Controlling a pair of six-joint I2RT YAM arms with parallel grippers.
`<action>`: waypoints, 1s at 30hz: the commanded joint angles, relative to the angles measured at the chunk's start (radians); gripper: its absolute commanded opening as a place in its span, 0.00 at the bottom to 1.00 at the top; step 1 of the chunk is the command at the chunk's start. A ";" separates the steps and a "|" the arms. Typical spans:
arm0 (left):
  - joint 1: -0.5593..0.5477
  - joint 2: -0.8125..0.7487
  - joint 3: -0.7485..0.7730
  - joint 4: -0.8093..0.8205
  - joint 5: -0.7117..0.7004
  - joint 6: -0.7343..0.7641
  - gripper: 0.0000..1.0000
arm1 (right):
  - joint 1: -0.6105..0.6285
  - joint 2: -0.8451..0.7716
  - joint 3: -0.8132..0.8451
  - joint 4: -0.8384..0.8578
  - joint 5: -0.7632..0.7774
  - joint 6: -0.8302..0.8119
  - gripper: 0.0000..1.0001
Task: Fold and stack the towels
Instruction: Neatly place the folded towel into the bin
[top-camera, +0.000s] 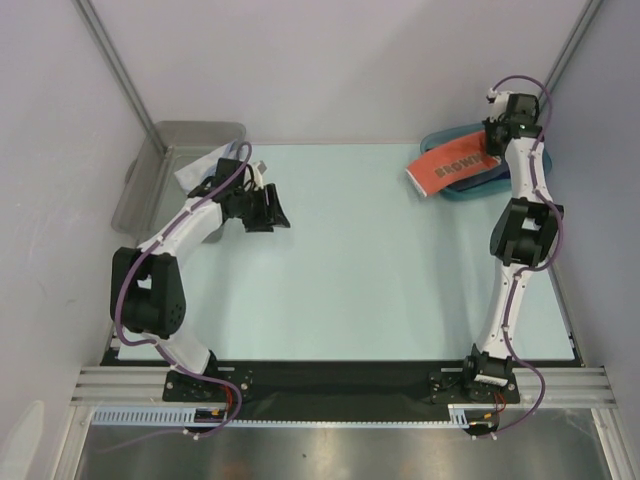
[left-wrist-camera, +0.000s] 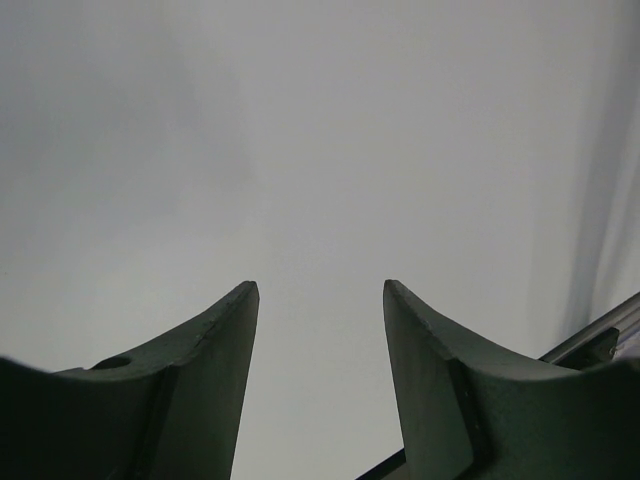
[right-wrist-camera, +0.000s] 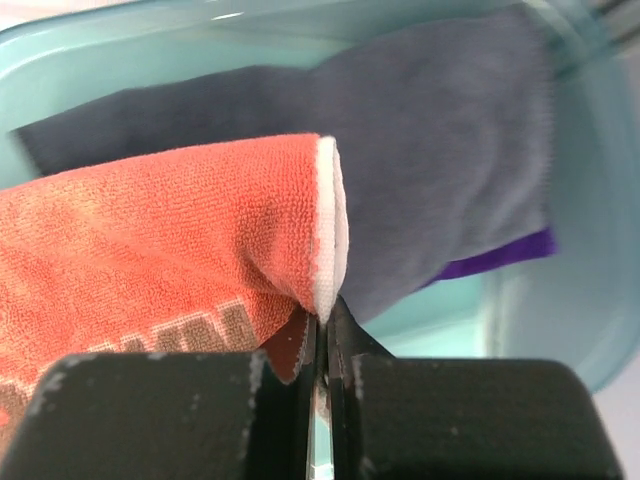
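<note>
The orange-red towel (top-camera: 450, 168) printed with dark letters hangs over the left rim of the teal bin (top-camera: 470, 191) at the back right. My right gripper (top-camera: 490, 150) is above the bin. In the right wrist view the gripper (right-wrist-camera: 322, 310) is shut on the white-edged corner of the orange-red towel (right-wrist-camera: 150, 230). Under it in the teal bin (right-wrist-camera: 560, 330) lie a dark grey-blue towel (right-wrist-camera: 440, 150) and a deep purple towel (right-wrist-camera: 500, 258). My left gripper (top-camera: 275, 212) is open and empty over the left of the table; its wrist view (left-wrist-camera: 320, 290) shows only plain surface.
A grey plastic bin (top-camera: 150, 180) stands at the back left with a pale cloth (top-camera: 192, 177) in it, just behind the left arm. The pale blue table top (top-camera: 360, 260) is walled on the left, the back and the right.
</note>
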 joint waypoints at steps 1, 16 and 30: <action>0.028 -0.040 0.003 0.063 0.070 -0.017 0.59 | -0.051 0.003 0.040 0.147 0.024 0.007 0.00; 0.045 -0.053 -0.006 0.083 0.100 -0.022 0.59 | -0.084 0.146 0.114 0.281 -0.013 -0.007 0.03; 0.076 -0.045 0.244 -0.017 -0.313 0.053 0.93 | 0.032 -0.139 -0.139 0.370 0.256 0.162 1.00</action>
